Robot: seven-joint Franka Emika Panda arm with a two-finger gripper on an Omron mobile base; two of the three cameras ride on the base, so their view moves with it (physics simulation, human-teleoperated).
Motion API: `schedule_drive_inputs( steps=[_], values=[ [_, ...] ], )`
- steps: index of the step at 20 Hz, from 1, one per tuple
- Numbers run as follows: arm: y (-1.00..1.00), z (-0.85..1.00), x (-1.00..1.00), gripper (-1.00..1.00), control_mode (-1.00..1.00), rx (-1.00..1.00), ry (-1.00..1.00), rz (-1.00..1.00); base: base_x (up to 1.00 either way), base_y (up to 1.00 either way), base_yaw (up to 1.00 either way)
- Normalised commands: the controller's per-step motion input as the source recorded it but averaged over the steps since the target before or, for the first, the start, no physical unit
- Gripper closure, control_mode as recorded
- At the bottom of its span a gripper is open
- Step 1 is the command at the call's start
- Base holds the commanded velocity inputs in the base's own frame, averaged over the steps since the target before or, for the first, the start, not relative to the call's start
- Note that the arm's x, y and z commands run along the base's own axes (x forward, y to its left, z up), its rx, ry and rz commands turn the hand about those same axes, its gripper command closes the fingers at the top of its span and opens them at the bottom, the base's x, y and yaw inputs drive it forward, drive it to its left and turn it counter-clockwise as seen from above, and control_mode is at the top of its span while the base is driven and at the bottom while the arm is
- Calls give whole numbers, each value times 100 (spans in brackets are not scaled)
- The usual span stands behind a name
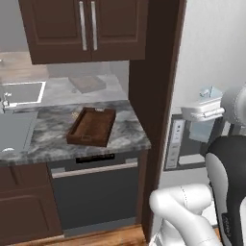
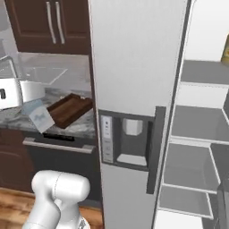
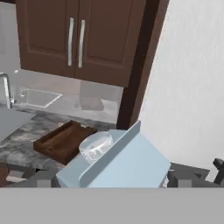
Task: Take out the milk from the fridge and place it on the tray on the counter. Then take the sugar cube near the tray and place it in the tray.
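Standing tall just beside the gripper (image 1: 207, 115) is the fridge (image 2: 134, 67), white-grey, with a dark handle (image 2: 154, 150) and a dispenser recess (image 2: 132, 141) in its door. Its other side is open, and white shelves (image 2: 197, 123) show inside, well past the gripper. High on one shelf sits a bit of a yellow-orange bottle (image 2: 226, 49).

Out ahead of the gripper and lower down lies the tabletop (image 1: 53, 134), grey and mottled like stone, with dark brown cabinets (image 1: 86, 26) above it and a dark dishwasher front (image 1: 96, 192) under it. A sink (image 1: 14, 129) is set into the tabletop, farther from the gripper than anything else on it.

Resting on the tabletop is the tray (image 1: 92, 126), dark brown wood with low sides. It sits between the sink and the gripper, apart from the gripper.

The milk (image 1: 204, 122) is up in the air, off the tabletop, right between the gripper's fingers. It is a small pale blue carton with a pointed top and a clear round cap (image 3: 96, 146). The gripper is grasping the milk with its fingers spread wide around the carton.
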Motion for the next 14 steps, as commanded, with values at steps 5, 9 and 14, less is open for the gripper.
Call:
schedule_drive_inputs(
  steps=[5,9,14],
  values=[
    [0,0,0,100,100,0,0,0,2,100,-1],
    [0,0,0,100,100,0,0,0,32,71,0],
    [0,0,0,100,100,0,0,0,48,15,0]
  ],
)
